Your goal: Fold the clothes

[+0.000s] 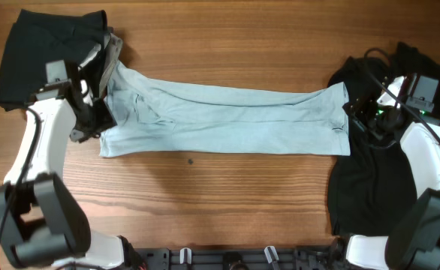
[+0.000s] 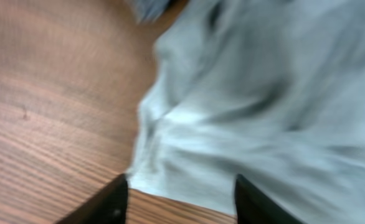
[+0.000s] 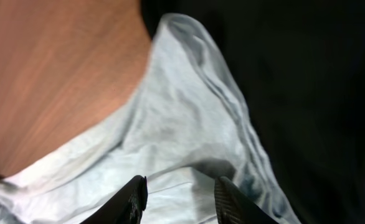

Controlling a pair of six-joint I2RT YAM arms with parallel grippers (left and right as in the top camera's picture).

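Observation:
The clothes lie on the wooden table [image 1: 220, 202]. A pale sky-blue T-shirt [image 1: 227, 120] is folded into a long strip across the middle. One black T-shirt [image 1: 47, 45] lies at the back left and another [image 1: 370, 187] on the right, under the strip's right end. My left gripper [image 1: 100, 118] is at the strip's left end. In the blurred left wrist view it [image 2: 179, 202] stands open over the blue cloth's [image 2: 263, 93] edge. My right gripper [image 1: 354, 112] is at the right end, open [image 3: 181, 198] just above the blue cloth [image 3: 176, 124], gripping nothing.
Bare wood runs along the front of the table and behind the strip. The arm bases and a black rail [image 1: 227, 259] line the front edge. Cables [image 1: 374, 64] trail over the right black shirt near the right wrist.

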